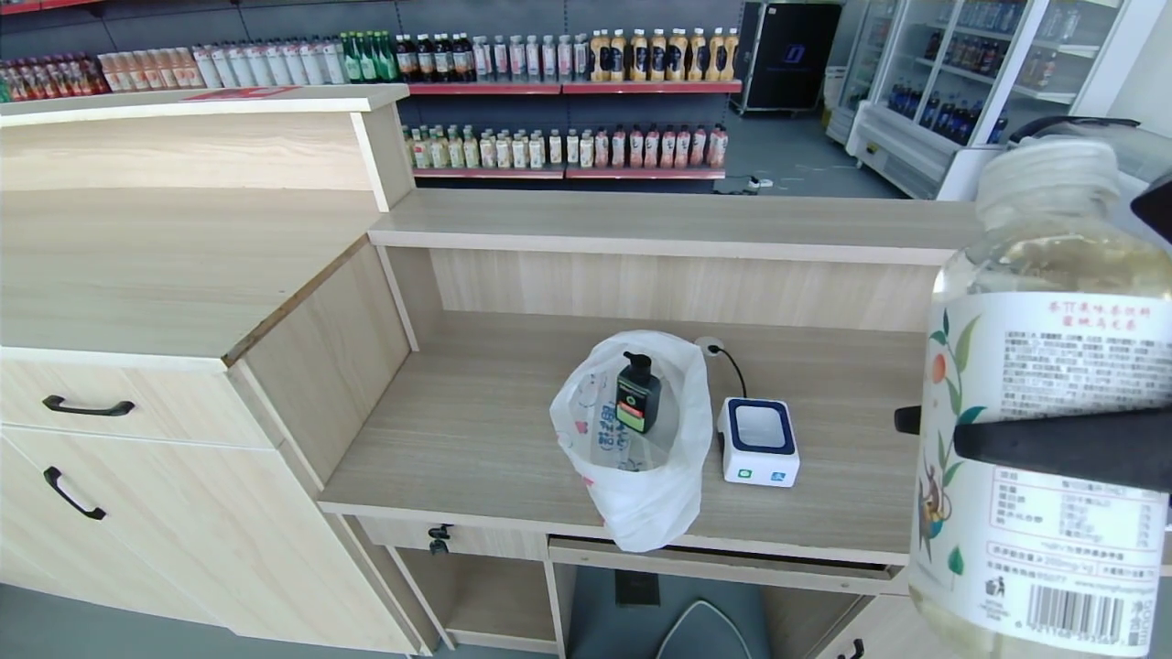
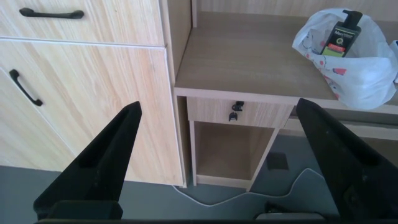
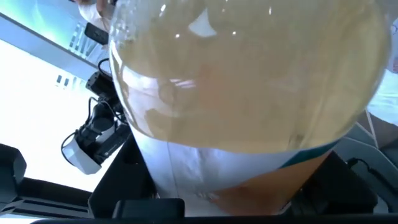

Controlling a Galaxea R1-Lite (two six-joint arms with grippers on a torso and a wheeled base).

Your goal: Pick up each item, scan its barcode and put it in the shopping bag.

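R pincer (image 1: 1044, 447) grips drink bottle (image 1: 1044, 366) upright, barcode exposed, likely for scanner (image 1: 758, 439) on desk (image 1: 476, 430); L pincer (image 2: 219, 109) spread, idle; bag (image 1: 641, 494) sits open.

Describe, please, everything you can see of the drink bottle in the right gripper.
The bottle is clear plastic and holds pale yellowish liquid up to its shoulder. It has a pale cap and a white label with drawn leaves and fruit, small print and a barcode low down. It is upright, close to the head camera at the robot's right, held clear of the desk. The right gripper is shut on it, one black finger crossing the label; nothing else is seen touching it.
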